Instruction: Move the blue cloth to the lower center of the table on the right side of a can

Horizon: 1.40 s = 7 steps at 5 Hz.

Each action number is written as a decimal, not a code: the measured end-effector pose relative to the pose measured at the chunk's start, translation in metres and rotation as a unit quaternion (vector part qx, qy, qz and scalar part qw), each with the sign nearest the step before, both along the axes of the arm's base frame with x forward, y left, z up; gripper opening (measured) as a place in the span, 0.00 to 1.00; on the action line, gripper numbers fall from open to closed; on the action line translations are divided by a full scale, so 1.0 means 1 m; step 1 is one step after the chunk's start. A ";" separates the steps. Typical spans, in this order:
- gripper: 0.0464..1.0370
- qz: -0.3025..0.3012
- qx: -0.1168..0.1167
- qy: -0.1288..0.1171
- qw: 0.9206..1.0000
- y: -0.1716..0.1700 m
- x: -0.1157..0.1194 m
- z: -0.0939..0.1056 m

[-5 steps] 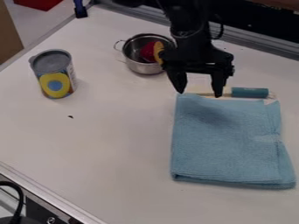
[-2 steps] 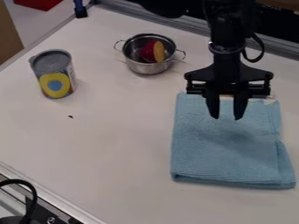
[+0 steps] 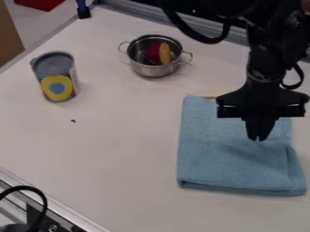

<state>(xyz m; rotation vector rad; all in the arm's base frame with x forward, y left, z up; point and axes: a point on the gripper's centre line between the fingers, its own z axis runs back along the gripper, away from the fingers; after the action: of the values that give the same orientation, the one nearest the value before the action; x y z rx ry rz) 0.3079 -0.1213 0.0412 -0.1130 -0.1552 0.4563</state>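
Cloth (image 3: 221,158), blue and folded flat, lies nearest you, right of the can (image 3: 54,74) and well apart. Over its right half, your gripper (image 3: 258,138) hangs with fingers drawn together, nothing seen between them. It's right beneath you, so you'd likely spread, then drop straight down! Beyond, right of the can, sits the metal pot (image 3: 150,70).

The camera looks slantwise down at the table (image 3: 121,149), fairly near.
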 end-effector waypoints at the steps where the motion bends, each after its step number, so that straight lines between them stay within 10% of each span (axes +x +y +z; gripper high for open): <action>1: 0.01 0.052 0.003 0.013 0.999 0.002 -0.001 -0.007; 3: 0.01 0.149 0.014 0.028 0.988 0.006 -0.004 -0.020; 5: 0.01 0.108 0.002 0.017 0.994 0.006 -0.006 -0.029; 7: 0.01 0.025 -0.003 0.065 0.998 0.016 -0.014 -0.033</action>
<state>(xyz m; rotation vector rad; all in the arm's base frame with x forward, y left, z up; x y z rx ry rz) 0.2939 -0.1057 0.0084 -0.0843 -0.0286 0.5115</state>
